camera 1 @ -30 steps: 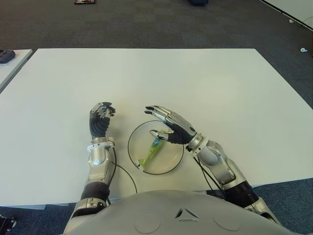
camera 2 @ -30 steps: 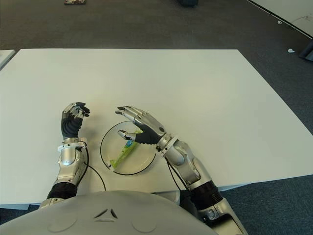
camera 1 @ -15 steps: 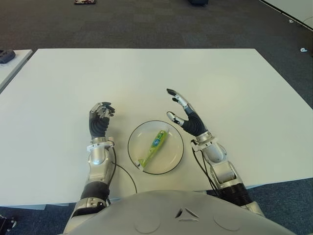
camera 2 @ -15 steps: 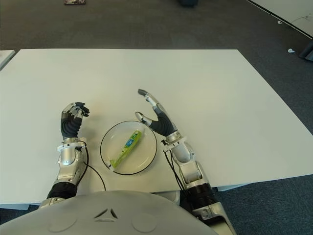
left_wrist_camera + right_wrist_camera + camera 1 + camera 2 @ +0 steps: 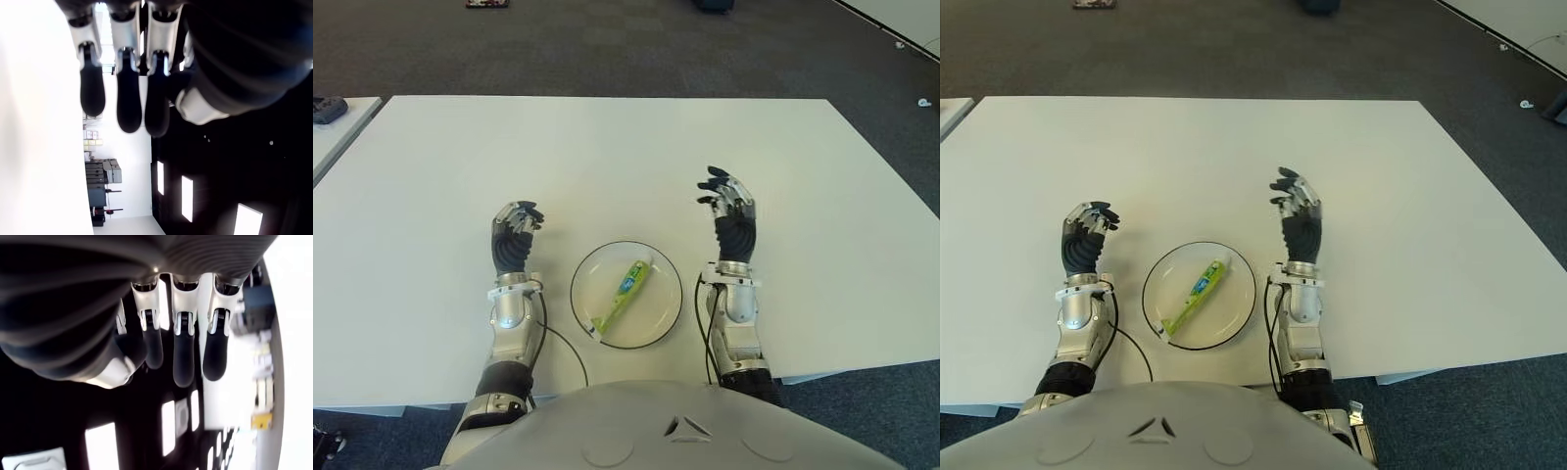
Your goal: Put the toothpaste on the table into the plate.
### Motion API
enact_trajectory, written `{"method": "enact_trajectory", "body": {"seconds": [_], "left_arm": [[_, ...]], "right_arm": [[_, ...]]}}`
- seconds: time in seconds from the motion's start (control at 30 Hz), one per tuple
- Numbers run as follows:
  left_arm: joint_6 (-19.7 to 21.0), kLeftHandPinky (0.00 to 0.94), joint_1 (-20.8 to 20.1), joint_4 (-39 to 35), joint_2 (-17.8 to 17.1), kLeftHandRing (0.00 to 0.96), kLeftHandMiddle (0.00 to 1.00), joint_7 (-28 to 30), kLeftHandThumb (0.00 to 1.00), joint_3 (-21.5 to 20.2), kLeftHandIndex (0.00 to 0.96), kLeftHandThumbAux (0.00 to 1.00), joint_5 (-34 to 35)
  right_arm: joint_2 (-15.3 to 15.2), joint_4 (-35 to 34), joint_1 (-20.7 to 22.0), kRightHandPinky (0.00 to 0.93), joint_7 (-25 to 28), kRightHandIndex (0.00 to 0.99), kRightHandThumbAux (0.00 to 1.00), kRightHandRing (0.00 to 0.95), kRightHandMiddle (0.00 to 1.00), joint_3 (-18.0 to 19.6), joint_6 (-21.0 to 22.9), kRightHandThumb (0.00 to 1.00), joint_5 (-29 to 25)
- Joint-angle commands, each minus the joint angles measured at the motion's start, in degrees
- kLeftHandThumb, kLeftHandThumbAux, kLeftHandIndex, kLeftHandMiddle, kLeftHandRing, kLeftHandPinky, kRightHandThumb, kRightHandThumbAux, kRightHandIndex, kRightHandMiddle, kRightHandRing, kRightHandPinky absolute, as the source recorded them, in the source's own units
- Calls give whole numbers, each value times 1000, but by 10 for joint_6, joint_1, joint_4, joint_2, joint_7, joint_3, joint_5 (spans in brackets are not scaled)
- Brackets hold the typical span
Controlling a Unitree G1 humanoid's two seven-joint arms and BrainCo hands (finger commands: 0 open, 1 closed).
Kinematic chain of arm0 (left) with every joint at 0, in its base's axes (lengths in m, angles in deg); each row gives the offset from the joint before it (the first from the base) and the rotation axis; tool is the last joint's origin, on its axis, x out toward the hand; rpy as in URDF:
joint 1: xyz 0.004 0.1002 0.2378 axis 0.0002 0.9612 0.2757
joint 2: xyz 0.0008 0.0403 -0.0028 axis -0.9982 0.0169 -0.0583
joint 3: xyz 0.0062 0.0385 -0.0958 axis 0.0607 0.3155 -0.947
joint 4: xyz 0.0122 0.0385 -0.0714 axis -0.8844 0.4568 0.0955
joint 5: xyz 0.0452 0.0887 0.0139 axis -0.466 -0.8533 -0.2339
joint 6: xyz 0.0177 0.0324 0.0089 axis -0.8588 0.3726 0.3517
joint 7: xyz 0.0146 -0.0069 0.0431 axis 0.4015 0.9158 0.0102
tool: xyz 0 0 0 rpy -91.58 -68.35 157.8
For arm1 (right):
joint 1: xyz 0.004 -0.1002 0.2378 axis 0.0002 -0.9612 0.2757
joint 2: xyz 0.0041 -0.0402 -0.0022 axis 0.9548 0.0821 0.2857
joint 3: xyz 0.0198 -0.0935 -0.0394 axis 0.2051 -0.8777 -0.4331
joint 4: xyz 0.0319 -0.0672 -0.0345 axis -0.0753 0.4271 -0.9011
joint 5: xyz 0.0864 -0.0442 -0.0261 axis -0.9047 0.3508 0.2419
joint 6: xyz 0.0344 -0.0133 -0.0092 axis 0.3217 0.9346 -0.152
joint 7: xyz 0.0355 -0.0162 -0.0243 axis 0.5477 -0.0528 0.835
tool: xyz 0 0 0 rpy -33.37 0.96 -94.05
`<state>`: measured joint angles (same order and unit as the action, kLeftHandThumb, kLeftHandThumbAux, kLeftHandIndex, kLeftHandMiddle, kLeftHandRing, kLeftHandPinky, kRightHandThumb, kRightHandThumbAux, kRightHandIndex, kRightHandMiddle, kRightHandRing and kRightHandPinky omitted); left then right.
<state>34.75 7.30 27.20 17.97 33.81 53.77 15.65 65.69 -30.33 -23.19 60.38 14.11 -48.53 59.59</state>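
Right robot hand raised beside the plate, fingers loosely curled, empty.
Toothpaste lies in the plate, between both hands; left robot hand curled, holding nothing.

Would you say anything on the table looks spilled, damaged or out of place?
Nothing stands out. The toothpaste lies diagonally inside the plate, and both empty hands, left and right, flank it.

No text, brand or number can be read anywhere. The green toothpaste lying in the plate carries a small blue patch that may be a printed label, but it is too small to make out.
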Motion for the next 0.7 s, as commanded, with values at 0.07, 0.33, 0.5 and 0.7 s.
{"method": "enact_trajectory", "body": {"seconds": [0.07,0.33,0.5,0.7], "left_arm": [[-1,523,10,26,-1,545,550,-6,688,-3,429,718,-10],[20,518,13,21,-6,538,543,-5,688,-1,428,718,-14],[1,519,6,34,-6,538,539,-7,689,-1,429,718,-19],[-5,522,1,42,-7,542,541,-7,691,0,429,719,-23]], "right_arm": [[35,10,11,523,-43,460,682,526,456,12,29,839,24],[26,23,16,532,-79,446,683,550,466,17,63,840,51],[7,97,37,510,-88,438,684,546,469,22,57,839,71],[1,122,47,499,-91,440,684,539,467,23,56,840,88]]}}
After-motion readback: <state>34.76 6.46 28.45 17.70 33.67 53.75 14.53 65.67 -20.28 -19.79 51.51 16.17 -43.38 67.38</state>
